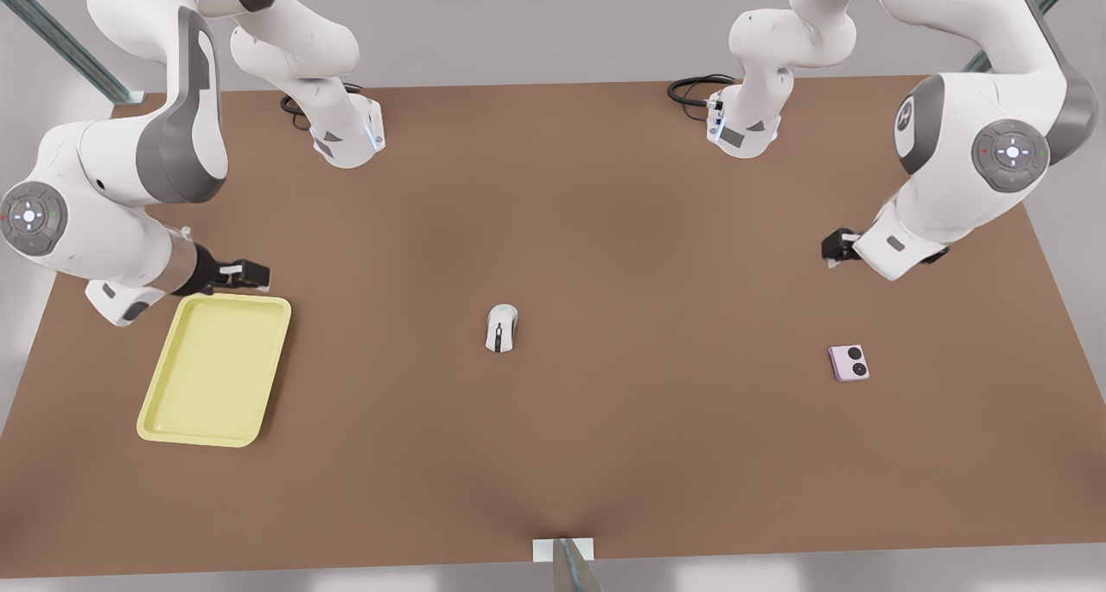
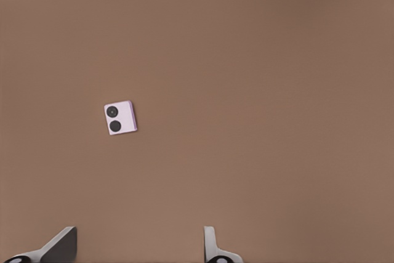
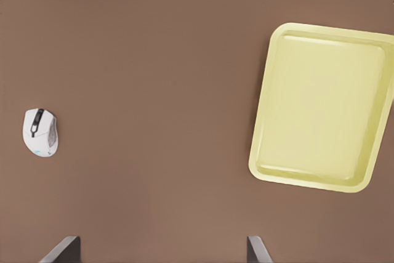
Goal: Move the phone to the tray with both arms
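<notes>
While both pincers gape, left pincer (image 1: 836, 248) above phone (image 1: 848, 362), right pincer (image 1: 246, 274) beside tray (image 1: 216, 369), fingertips cropped.

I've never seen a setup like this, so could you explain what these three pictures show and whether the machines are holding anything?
These are simulated renders of two white robot arms over a brown table. One picture looks down on everything; the other two come from cameras on the wrists. The left gripper, on the front view's right, hangs open near the pink phone. The right gripper, open too, hovers beside the yellow tray. A white computer mouse lies mid-table. Nothing is held.
</notes>
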Robot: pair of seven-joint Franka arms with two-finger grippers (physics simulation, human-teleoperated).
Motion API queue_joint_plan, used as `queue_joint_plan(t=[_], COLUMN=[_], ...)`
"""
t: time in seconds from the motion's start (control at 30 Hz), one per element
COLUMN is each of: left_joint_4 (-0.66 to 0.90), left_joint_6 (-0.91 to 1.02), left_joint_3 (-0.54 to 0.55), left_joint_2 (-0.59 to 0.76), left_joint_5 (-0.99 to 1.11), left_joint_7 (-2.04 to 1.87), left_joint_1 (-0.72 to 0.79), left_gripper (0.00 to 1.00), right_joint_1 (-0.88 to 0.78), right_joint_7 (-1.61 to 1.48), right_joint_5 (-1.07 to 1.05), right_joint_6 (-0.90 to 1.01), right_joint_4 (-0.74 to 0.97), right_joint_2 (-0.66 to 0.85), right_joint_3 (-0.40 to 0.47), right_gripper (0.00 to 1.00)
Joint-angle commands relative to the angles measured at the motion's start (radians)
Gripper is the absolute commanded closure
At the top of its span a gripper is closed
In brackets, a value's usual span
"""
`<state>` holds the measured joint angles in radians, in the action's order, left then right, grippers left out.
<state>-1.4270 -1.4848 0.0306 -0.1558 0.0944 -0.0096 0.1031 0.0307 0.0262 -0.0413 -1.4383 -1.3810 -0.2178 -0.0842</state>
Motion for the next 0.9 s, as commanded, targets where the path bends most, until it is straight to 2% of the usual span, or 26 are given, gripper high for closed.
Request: queue_joint_plan(t=[0.0,0.1,0.17,0.2,0.33,0.4,0.5,0.63,0.87], left_joint_4=[0.000,-0.018,-0.058,-0.142,-0.314,-0.337,-0.408,-0.391,-0.239], left_joint_6=[-0.045,-0.042,-0.169,-0.285,-0.529,-0.574,-0.689,-0.789,-0.805], left_joint_3=[0.000,-0.004,-0.018,-0.024,-0.060,-0.061,-0.081,-0.081,-0.077], left_joint_2=[-0.001,-0.077,-0.202,-0.208,-0.241,-0.272,-0.310,-0.363,-0.488], left_joint_5=[0.002,0.008,-0.002,-0.016,-0.025,-0.030,-0.030,-0.064,-0.096], left_joint_7=[-0.030,-0.049,-0.043,-0.027,0.147,0.281,0.275,0.250,0.230], left_joint_1=[0.000,-0.029,-0.112,-0.134,-0.204,-0.246,-0.260,-0.267,-0.255], left_gripper=[0.00,0.00,0.00,0.00,0.00,0.00,0.00,0.00,0.00], right_joint_1=[0.000,0.000,0.000,0.000,0.000,0.000,0.000,0.000,0.000], right_joint_7=[0.009,0.009,0.008,0.008,0.011,0.009,0.008,0.008,0.008], right_joint_5=[0.000,0.000,0.000,0.000,0.000,0.000,0.000,0.000,0.000], right_joint_6=[-0.033,-0.033,-0.033,-0.033,-0.033,-0.033,-0.033,-0.033,-0.033], right_joint_4=[0.000,0.000,0.000,0.000,0.000,0.000,0.000,0.000,0.000], right_joint_2=[0.002,0.002,0.002,0.002,0.002,0.002,0.002,0.002,0.002], right_joint_3=[0.000,0.000,0.000,0.000,0.000,0.000,0.000,0.000,0.001], right_gripper=[0.00,0.00,0.00,0.00,0.00,0.00,0.00,0.00,0.00])
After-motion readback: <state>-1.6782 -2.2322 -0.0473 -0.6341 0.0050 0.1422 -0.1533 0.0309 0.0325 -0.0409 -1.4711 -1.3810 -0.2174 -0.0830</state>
